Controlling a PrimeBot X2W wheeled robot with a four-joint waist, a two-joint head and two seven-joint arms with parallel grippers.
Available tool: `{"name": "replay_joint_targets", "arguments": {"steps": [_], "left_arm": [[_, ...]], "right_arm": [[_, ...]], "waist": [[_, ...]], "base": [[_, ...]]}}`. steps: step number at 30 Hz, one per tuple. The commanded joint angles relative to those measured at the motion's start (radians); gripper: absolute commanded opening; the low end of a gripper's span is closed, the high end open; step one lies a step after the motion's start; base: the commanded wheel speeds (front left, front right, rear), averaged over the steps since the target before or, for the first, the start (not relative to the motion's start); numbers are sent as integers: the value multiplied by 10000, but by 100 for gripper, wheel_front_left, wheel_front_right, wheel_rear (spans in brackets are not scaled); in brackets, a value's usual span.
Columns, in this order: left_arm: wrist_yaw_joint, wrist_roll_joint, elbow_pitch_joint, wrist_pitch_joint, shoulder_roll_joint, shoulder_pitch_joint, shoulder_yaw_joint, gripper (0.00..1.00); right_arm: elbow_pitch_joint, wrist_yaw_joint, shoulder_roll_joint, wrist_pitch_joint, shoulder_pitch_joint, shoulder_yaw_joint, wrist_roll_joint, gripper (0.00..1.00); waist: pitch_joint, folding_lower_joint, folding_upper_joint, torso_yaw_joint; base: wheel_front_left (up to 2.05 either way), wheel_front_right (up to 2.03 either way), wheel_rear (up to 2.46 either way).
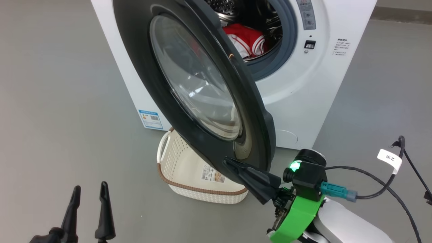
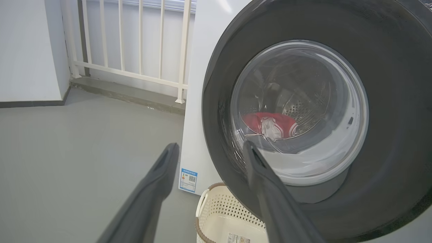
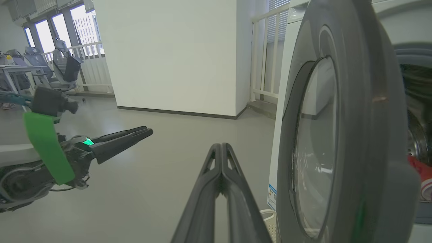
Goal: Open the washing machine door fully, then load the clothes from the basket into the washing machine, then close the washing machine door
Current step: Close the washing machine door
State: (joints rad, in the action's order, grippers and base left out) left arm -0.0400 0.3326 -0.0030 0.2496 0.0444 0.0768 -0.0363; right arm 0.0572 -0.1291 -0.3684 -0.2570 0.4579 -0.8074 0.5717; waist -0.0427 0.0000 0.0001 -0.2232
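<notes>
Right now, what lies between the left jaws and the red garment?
The round glossy black door's glass window; the left wrist view shows the red fabric garment through it.

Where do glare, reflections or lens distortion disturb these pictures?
Head view: pale reflections lie on the door glass, but the clothes stay sharp. Left wrist view: the curved glass streaks and warps the clothes. Right wrist view: the wide lens bows the door, and the far windows are washed out.
</notes>
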Motion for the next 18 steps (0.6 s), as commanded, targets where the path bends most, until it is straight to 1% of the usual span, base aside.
{"name": "replay_joint_targets", "arguments": {"steps": [1,10,18], "left_arm": [[103,75,-297,122,58,-377,264,100],[182,231,-314,122,58,-549,184,100],[159,238,-247,122,58,-557,166,100]], "right_arm": [[-39,-16,6,-48,311,-112,155,0],[992,-16,-187,-48,508,-542,442,0],[1529,-16,-240,-48,285,-328,599,0]], "waist": [[-182,0,-1,-138],[-468,0,-1,-513],[-421,0,-1,-730]], "base": [[0,0,0],[0,0,0],[0,0,0]]}}
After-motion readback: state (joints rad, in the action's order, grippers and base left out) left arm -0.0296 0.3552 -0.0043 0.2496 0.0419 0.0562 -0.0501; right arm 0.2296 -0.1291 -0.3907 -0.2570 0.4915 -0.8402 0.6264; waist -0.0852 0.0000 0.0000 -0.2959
